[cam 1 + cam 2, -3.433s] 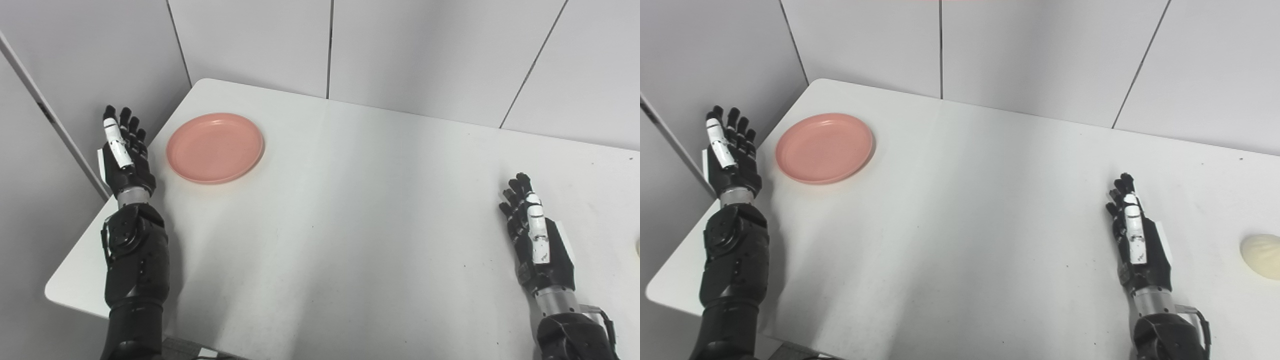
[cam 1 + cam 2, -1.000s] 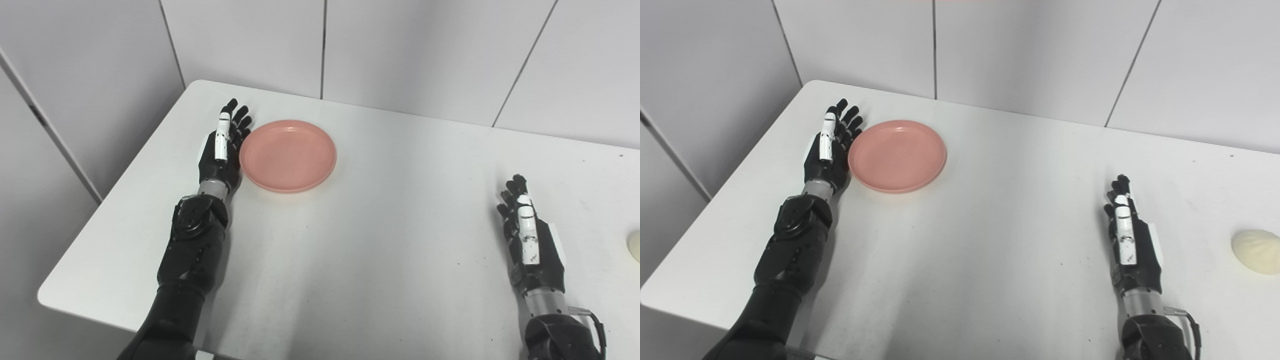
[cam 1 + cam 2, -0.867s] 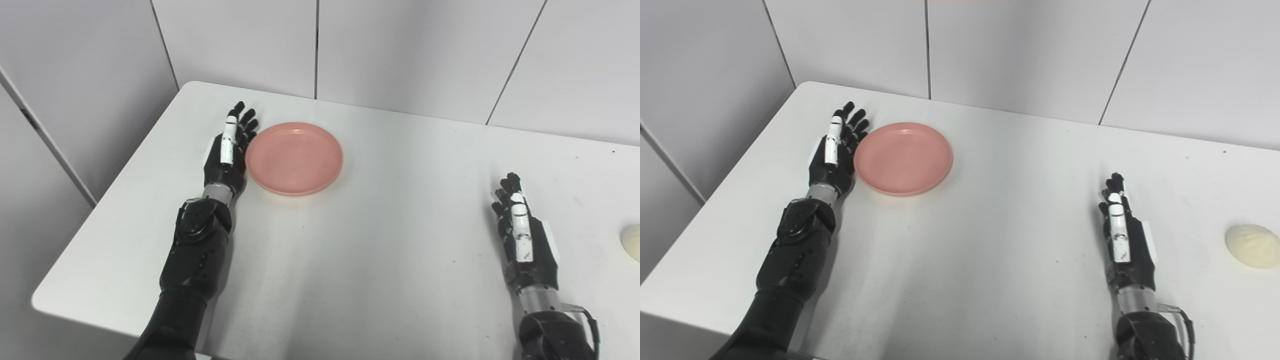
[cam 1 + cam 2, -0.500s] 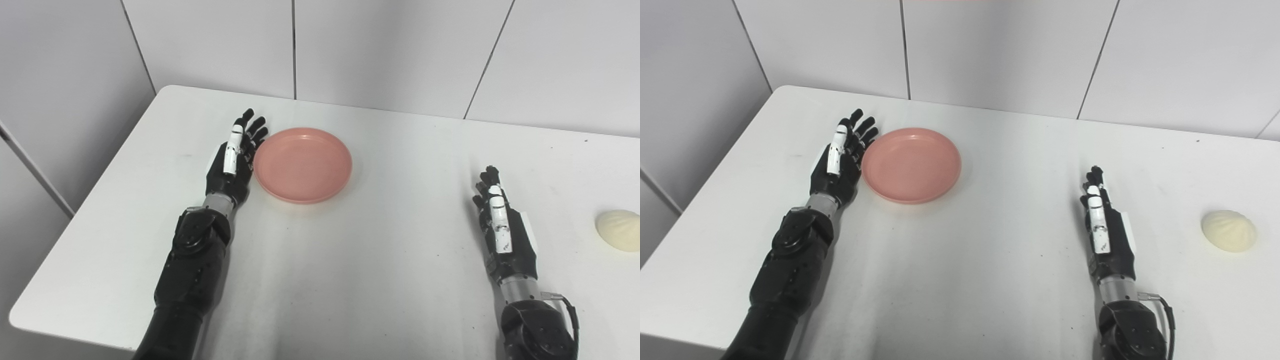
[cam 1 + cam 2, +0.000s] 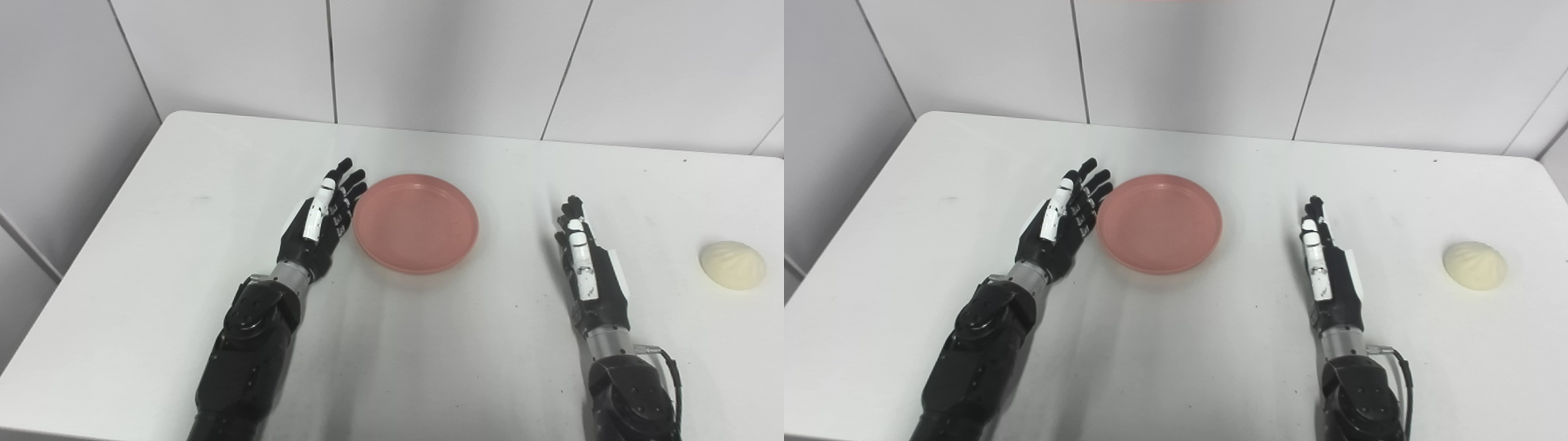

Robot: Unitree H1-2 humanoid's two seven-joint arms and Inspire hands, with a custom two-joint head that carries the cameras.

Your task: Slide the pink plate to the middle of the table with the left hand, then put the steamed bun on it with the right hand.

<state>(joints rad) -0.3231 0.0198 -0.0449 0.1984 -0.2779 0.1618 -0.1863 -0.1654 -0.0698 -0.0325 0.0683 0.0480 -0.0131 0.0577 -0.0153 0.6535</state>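
Plate (image 5: 416, 222): pink, round, shallow, with a low raised rim. It lies flat on the white table (image 5: 153, 245), about midway between the table's left and right edges and a little toward the far side. Nothing is on it.

Left hand (image 5: 318, 226): set on edge at the plate's left side, palm turned toward the plate, fingers (image 5: 352, 184) straight, held apart and pointing away from the robot and slightly rightward. The fingertips sit just beside the plate's left rim; whether they actually touch it cannot be told from either view. The hand grips nothing. Its black forearm runs down to the bottom edge of the picture, low over the table.

Right hand (image 5: 1326, 269): to the right of the plate and clear of it, with bare table between. It also stands on edge, fingers extended and pointing away from the robot, lying close alongside one another, closed on nothing. Palm side faces left toward the plate; a white plate shows on the back of the hand.

Bun (image 5: 1474, 264): pale cream, domed, with pleats faintly visible on top. It rests on the table near the right edge, well apart from the right hand and farther still from the plate. Nothing touches it.

Background: grey wall panels (image 5: 453, 61) behind the table's far edge.
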